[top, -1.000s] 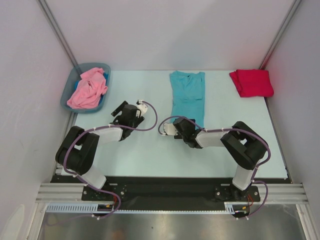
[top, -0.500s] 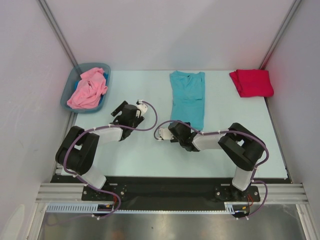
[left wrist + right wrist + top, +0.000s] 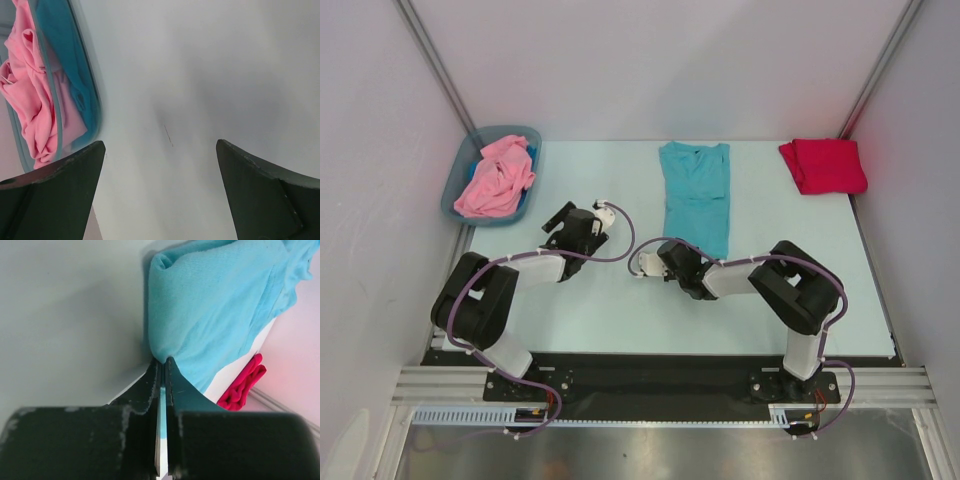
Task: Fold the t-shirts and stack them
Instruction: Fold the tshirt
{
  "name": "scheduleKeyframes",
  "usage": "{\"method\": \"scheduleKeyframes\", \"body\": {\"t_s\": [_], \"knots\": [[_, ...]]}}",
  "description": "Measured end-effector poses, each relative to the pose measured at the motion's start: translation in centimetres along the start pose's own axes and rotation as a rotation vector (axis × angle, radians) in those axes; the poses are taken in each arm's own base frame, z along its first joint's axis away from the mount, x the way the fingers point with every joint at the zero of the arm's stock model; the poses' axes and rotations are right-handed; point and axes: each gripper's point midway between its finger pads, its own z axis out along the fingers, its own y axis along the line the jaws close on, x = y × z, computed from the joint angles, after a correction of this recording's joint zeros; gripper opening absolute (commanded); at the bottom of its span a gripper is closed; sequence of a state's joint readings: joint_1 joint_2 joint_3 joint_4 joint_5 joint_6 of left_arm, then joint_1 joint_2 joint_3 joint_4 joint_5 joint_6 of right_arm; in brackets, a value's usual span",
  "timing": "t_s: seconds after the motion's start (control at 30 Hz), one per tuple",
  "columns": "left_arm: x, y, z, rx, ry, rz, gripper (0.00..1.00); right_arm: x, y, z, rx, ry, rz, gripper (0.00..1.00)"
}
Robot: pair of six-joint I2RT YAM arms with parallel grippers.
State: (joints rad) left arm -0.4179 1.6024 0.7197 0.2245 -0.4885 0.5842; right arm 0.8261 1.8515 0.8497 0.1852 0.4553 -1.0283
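Observation:
A teal t-shirt (image 3: 696, 195) lies folded lengthwise in the middle of the table, collar toward the back. My right gripper (image 3: 670, 250) is at the middle of its near edge. In the right wrist view this gripper (image 3: 162, 360) is shut, its tips pinching the rolled edge of the teal t-shirt (image 3: 215, 305). A crimson t-shirt (image 3: 823, 165) lies folded at the back right and shows past the teal one (image 3: 243, 385). A pink t-shirt (image 3: 495, 178) is crumpled in the bin (image 3: 505, 130). My left gripper (image 3: 578, 212) hovers open over bare table (image 3: 160, 142), right of the pink t-shirt (image 3: 30, 100).
The grey-blue bin (image 3: 75, 65) stands at the table's back left corner, with blue cloth under the pink one. White walls close in the table on three sides. Both arm bases are at the near edge.
My right gripper has shifted a little to the left along the teal t-shirt's near edge and closed on it. The left arm and the shirts have not moved.

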Motion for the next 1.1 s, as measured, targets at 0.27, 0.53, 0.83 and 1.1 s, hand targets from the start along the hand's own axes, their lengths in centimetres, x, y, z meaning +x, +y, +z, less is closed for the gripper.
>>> {"method": "scheduleKeyframes", "body": {"t_s": [0.27, 0.53, 0.83, 1.1], "knots": [[0.0, 0.1, 0.0, -0.003, 0.002, 0.0, 1.0, 0.1, 0.0, -0.1, -0.016, 0.0, 0.012, 0.69], [0.1, 0.1, 0.0, -0.005, 0.003, 0.0, 1.0, 0.5, -2.8, -0.4, 0.049, -0.005, 0.059, 0.77], [0.1, 0.1, 0.0, -0.005, 0.003, 0.001, 1.0, 1.7, -2.7, 0.2, 0.036, 0.0, 0.089, 0.65], [0.1, 0.1, 0.0, -0.005, 0.003, 0.001, 1.0, 2.8, -1.9, 1.0, 0.005, 0.02, 0.088, 0.0]]}}
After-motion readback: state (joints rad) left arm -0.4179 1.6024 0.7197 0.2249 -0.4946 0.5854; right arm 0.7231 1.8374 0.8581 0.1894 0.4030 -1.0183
